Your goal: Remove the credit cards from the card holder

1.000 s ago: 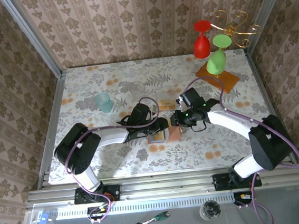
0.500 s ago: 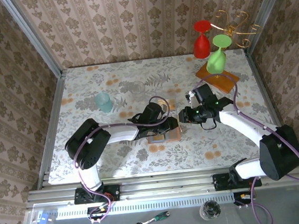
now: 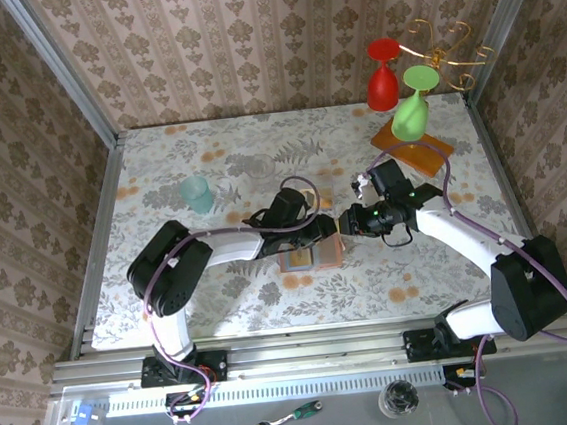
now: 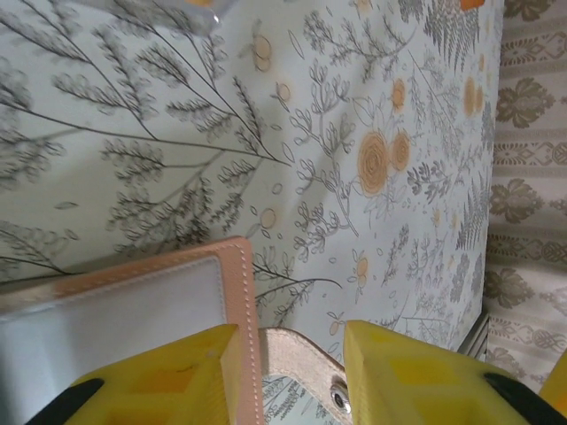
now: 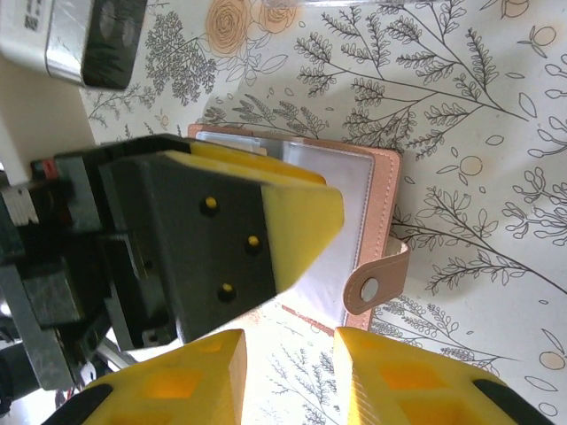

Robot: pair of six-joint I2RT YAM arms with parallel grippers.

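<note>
- Across its middle, the floral-print tabletop [image 3: 215,296] carries the work; at its far right corner sits an orange wooden slab [image 3: 437,154] with 1 red goblet [image 3: 383,84] and 1 green goblet [image 3: 412,115].
- Left end effector [image 4: 291,341]: its 2 yellow fingers stand apart over the holder's edge, 1 above the grey panel and 1 beyond the rim. I cannot tell whether they touch it.
- Right end effector [image 5: 291,341]: fingers apart, bare tabletop between them, just beside the holder.
- Small flat tan leather card holder [image 3: 311,257] lies open, grey inner face up, near the tabletop's centre.
- Its tan snap strap [image 5: 376,282] juts from the rim.
</note>
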